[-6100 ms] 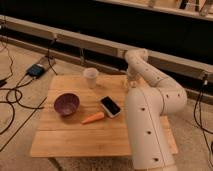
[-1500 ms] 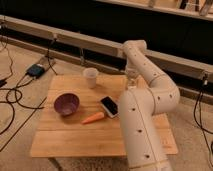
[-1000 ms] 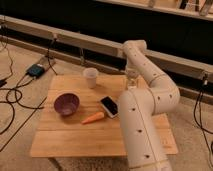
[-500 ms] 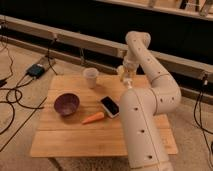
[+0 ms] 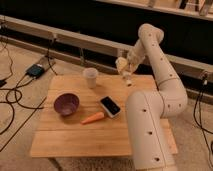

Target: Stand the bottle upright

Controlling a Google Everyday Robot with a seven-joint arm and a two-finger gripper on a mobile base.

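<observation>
The bottle (image 5: pixel 127 78) hangs half-hidden, blurry, clenched in the gripper (image 5: pixel 125 70) above the table's (image 5: pixel 75 135) far edge.

Dim, warm indoor light falls from above onto the wooden table (image 5: pixel 75 137) at lower centre, while the upper frame stays dark, and everything looks soft and blurred.

The bottle (image 5: pixel 124 68) is a small, slim, pale plastic container with a yellowish tinge. It is clear of the wooden table (image 5: pixel 75 137), raised above the far edge just right of the white paper cup (image 5: pixel 90 77). The gripper (image 5: pixel 126 65), jaws closed, holds it there. The bottle hangs tilted, its lower end pointing down toward the tabletop.
</observation>
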